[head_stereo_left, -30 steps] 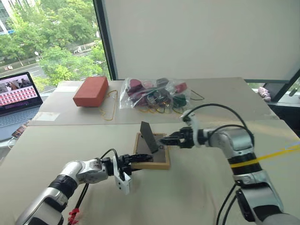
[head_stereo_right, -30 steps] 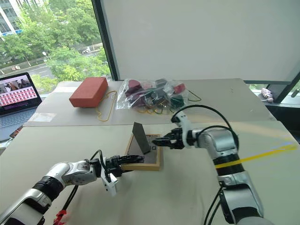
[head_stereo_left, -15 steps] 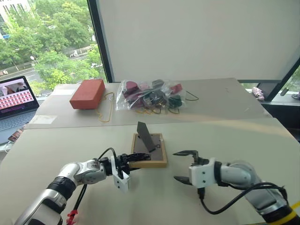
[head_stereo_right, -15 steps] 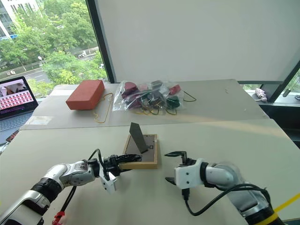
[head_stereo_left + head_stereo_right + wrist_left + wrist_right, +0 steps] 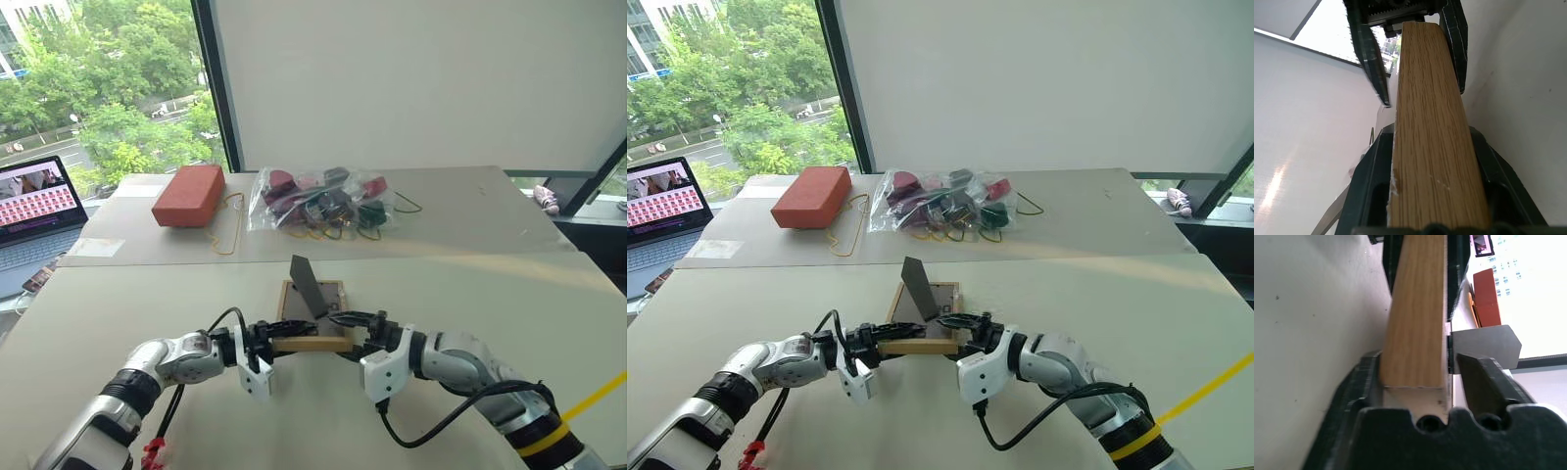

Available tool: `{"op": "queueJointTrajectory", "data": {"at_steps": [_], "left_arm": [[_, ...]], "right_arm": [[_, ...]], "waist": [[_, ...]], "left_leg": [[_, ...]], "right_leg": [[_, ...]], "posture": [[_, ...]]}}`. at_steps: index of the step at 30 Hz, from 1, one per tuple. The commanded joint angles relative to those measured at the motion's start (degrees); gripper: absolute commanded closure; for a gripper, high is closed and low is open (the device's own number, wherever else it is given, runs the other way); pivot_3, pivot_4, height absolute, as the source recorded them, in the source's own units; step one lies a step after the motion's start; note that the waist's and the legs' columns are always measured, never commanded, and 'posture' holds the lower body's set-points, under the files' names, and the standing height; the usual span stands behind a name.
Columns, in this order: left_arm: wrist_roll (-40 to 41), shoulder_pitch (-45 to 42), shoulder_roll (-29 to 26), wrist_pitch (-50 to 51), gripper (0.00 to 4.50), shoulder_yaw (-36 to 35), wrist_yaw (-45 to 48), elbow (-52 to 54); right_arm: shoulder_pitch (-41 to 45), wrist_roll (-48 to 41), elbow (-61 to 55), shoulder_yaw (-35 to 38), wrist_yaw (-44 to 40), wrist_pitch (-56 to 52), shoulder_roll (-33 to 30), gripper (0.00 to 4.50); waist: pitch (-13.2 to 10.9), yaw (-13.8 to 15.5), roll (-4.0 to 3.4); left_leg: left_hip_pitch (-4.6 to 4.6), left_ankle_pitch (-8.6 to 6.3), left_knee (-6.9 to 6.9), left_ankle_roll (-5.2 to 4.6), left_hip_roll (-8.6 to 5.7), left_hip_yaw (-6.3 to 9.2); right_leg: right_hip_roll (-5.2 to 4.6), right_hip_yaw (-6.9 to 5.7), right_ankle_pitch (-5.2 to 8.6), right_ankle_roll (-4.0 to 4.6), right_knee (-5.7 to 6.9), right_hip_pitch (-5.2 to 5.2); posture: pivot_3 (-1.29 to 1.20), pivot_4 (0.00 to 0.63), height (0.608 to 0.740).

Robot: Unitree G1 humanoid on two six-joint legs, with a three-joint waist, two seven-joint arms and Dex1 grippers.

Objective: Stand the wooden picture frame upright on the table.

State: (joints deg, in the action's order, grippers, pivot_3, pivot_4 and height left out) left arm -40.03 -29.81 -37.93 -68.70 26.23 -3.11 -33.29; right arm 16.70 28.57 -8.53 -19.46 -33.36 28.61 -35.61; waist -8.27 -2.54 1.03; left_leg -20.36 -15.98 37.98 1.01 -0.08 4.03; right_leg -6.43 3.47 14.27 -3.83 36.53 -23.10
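The wooden picture frame [image 5: 312, 344] lies face down on the beige table [image 5: 470, 294], its dark fold-out stand [image 5: 309, 284] sticking up from the backing. My left gripper [image 5: 279, 338] is shut on the frame's near edge at the left corner; in the left wrist view the light wood [image 5: 1430, 147] runs between its fingers. My right gripper [image 5: 348, 335] reaches in from the right and is still open around the same near edge at the right corner. The right wrist view shows the wood bar [image 5: 1415, 323] between its fingers and the opposite gripper beyond.
A red brick-like block [image 5: 188, 193] and a clear bag of coloured items [image 5: 323, 201] sit at the back of the table, with a yellow cord [image 5: 227, 230] between them. An open laptop [image 5: 39, 206] stands at the far left. A yellow stripe [image 5: 588, 401] runs at the near right.
My right gripper hung open, clear of the frame to the right; it has since moved left to the near right corner and put its still-open fingers around the edge. The left gripper kept its hold.
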Motion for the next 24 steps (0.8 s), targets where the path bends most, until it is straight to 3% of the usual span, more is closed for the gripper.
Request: {"op": "queueJointTrajectory", "data": {"at_steps": [1, 3, 7, 11, 16, 19, 20, 24], "left_arm": [[2.7, 1.9, 0.1, 0.0, 3.38, 0.7, 3.7, 0.0], [5.1, 2.4, 0.0, 0.3, 2.39, 0.3, 5.0, 0.4], [15.0, 5.7, -0.7, 5.6, 0.99, -2.9, 8.9, 3.7], [29.0, 14.4, -2.1, 16.1, 0.97, -11.0, 11.0, 13.0], [36.7, 26.0, -1.6, 29.7, 0.97, -17.9, 13.7, 26.5], [39.3, 33.0, -0.2, 34.9, 0.97, -18.0, 16.4, 33.3], [40.4, 35.1, 0.7, 36.9, 0.97, -18.4, 16.5, 35.5], [42.3, 37.6, 2.9, 41.6, 0.97, -20.4, 18.6, 39.9]], "right_arm": [[0.3, -0.6, -0.5, 0.3, 0.4, 0.2, 0.5, 3.11], [0.7, -0.8, -0.2, 0.6, 0.6, -0.1, 0.6, 3.14], [1.3, -3.6, -0.8, 2.3, 0.5, -2.1, 1.0, 3.23], [3.3, -10.4, -1.4, 6.2, -2.0, -7.5, 0.6, 3.25], [9.2, -25.5, -3.7, 11.9, -8.8, -23.7, 1.6, 3.25], [17.6, -39.0, -4.0, 16.8, -12.4, -47.0, 2.9, 3.25], [21.4, -45.2, -3.0, 18.6, -13.6, -59.4, 2.9, 3.25], [31.3, -58.4, 3.0, 23.9, -13.1, -90.7, 3.6, 3.25]], "waist": [[0.0, 0.0, 0.0], [0.0, 0.0, 0.0], [0.0, -0.2, 0.0], [0.0, -0.2, 0.01], [-0.2, 0.0, 0.02], [-0.2, 0.2, 0.02], [-0.2, 0.1, -0.01], [-0.3, 0.3, -0.04]], "left_leg": [[0.06, 0.0, -0.01, 0.0, 0.0, 0.0], [0.08, -0.01, -0.03, -0.01, 0.0, 0.0], [0.08, 0.0, -0.03, -0.01, 0.0, -0.01], [0.06, -0.01, -0.03, -0.01, 0.03, -0.01], [0.04, -0.01, -0.04, -0.01, 0.05, 0.02], [0.01, -0.02, -0.05, -0.03, 0.05, 0.06], [-0.02, -0.02, -0.06, -0.03, 0.05, 0.05], [-0.13, -0.03, -0.1, -0.04, 0.07, 0.16]], "right_leg": [[0.0, 0.0, 0.0, 0.0, 0.02, 0.05], [0.0, 0.0, 0.01, 0.01, 0.0, 0.05], [0.0, 0.01, 0.01, 0.01, 0.02, 0.05], [0.0, 0.03, 0.02, 0.03, 0.09, -0.02], [-0.01, 0.06, 0.02, 0.05, 0.13, -0.06], [0.0, 0.02, 0.02, 0.05, 0.08, -0.04], [-0.01, 0.03, 0.02, 0.06, 0.09, -0.06], [0.0, -0.05, 0.03, 0.11, 0.13, -0.15]], "posture": [[0.0, 0.15, 0.74], [0.0, 0.15, 0.74], [0.0, 0.15, 0.74], [0.0, 0.15, 0.74], [0.0, 0.15, 0.74], [0.0, 0.15, 0.74], [0.0, 0.15, 0.74], [0.0, 0.15, 0.74]]}}
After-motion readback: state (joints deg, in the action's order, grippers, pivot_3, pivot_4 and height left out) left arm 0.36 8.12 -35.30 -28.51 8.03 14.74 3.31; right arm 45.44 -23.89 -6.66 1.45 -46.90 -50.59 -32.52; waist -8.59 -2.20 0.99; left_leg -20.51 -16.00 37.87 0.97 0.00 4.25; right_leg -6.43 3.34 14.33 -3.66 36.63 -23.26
